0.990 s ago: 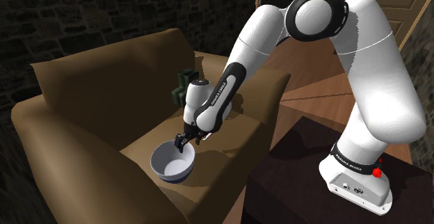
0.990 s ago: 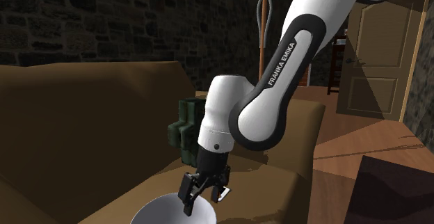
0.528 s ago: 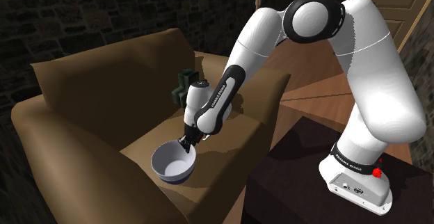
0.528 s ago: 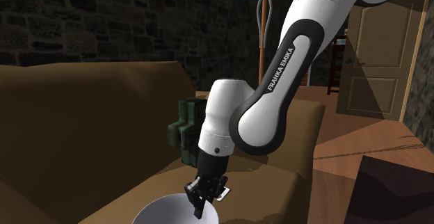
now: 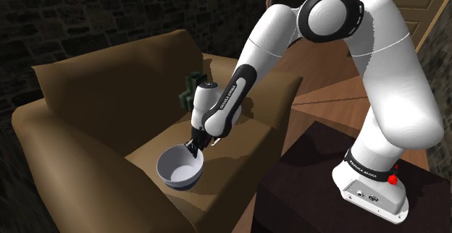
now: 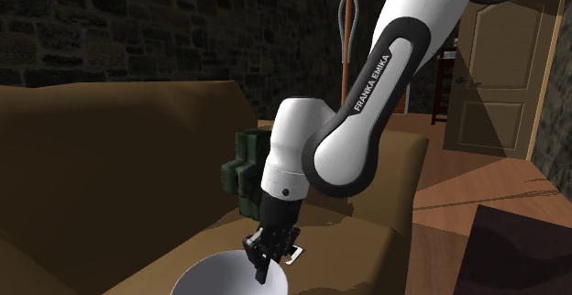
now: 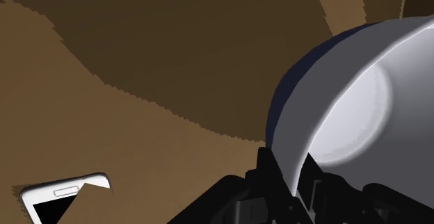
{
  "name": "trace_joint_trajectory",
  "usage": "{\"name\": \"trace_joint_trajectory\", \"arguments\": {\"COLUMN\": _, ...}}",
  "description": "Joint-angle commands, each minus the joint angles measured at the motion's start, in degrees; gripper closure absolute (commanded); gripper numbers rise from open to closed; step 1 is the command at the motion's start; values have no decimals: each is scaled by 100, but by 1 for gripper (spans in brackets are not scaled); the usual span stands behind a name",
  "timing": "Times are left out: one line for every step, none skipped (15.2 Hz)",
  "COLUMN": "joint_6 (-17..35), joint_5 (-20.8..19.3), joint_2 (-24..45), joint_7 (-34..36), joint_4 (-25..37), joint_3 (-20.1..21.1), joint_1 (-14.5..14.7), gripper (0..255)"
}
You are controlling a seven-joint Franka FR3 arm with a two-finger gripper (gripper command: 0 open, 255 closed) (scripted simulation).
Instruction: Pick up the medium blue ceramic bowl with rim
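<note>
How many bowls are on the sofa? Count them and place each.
1. The bowl sits on the sofa seat, its rim clasped by the claw; more could hide behind the arm.

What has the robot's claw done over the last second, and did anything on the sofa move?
Over that second the claw dropped from just above the bowl onto its rim and shut, from open, on the rim wall. The bowl has hardly shifted on the sofa; the phone and the dark green object stayed put.
</note>
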Motion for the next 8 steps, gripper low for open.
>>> {"name": "trace_joint_trajectory", "arguments": {"joint_6": -90, "joint_5": 20, "joint_2": -144, "joint_7": -4, "joint_4": -49, "joint_3": 34, "joint_1": -34, "gripper": 255}}
{"name": "trace_joint_trajectory", "arguments": {"joint_6": -141, "joint_5": 30, "joint_2": -217, "joint_7": -3, "joint_4": -70, "joint_3": 50, "joint_1": -48, "gripper": 255}}
{"name": "trace_joint_trajectory", "arguments": {"joint_6": -192, "joint_5": 41, "joint_2": -289, "joint_7": -2, "joint_4": -91, "joint_3": 66, "joint_1": -62, "gripper": 255}}
{"name": "trace_joint_trajectory", "arguments": {"joint_6": -244, "joint_5": 53, "joint_2": -360, "joint_7": -1, "joint_4": -110, "joint_3": 82, "joint_1": -76, "gripper": 255}}
{"name": "trace_joint_trajectory", "arguments": {"joint_6": -297, "joint_5": 64, "joint_2": -431, "joint_7": -1, "joint_4": -127, "joint_3": 98, "joint_1": -90, "gripper": 255}}
{"name": "trace_joint_trajectory", "arguments": {"joint_6": -351, "joint_5": 76, "joint_2": -502, "joint_7": -1, "joint_4": -144, "joint_3": 114, "joint_1": -104, "gripper": 255}}
{"name": "trace_joint_trajectory", "arguments": {"joint_6": -405, "joint_5": 89, "joint_2": -572, "joint_7": -1, "joint_4": -159, "joint_3": 130, "joint_1": -117, "gripper": 255}}
{"name": "trace_joint_trajectory", "arguments": {"joint_6": -460, "joint_5": 101, "joint_2": -641, "joint_7": -1, "joint_4": -173, "joint_3": 147, "joint_1": -131, "gripper": 255}}
